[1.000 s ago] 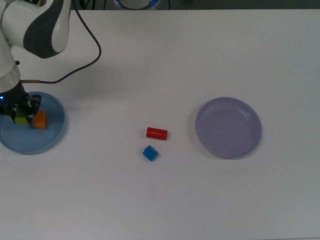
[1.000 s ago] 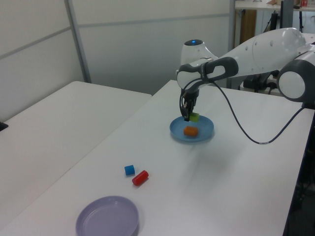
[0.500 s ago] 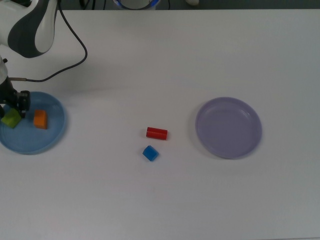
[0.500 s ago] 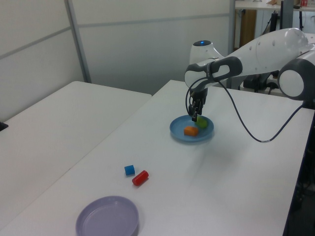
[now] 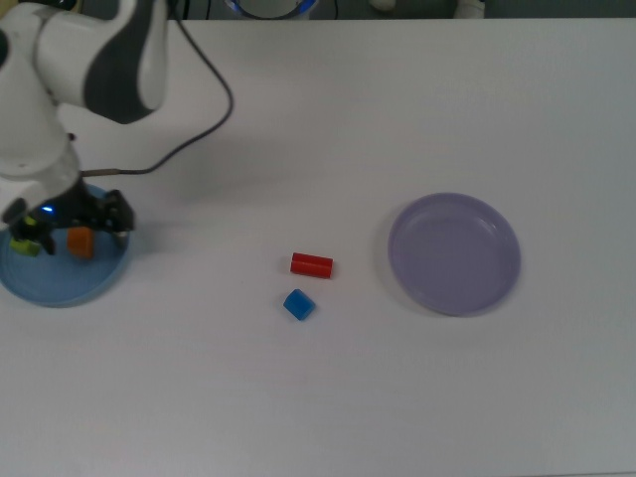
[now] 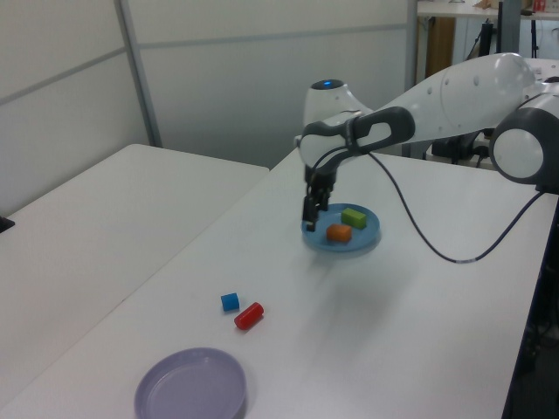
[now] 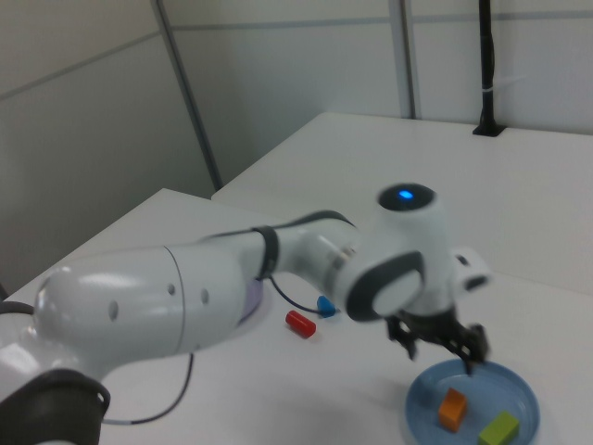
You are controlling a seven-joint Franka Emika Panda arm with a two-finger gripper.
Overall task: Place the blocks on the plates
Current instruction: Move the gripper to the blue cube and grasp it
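The orange block (image 6: 339, 233) and lime-green block (image 6: 354, 217) lie on the light blue plate (image 6: 367, 238). The fingers (image 6: 309, 212) hang empty above its rim, wide open. Red block (image 5: 311, 264), blue cube (image 5: 298, 304) sit on the desk (image 5: 397, 397)

White tables (image 6: 105, 218) side by side, pale panelled wall (image 6: 244, 78) – perhaps partitions – behind

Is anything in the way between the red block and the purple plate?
Nothing visible. In the top view the red block lies on bare table with open surface up to the purple plate. The blue block sits just below it, off that line.
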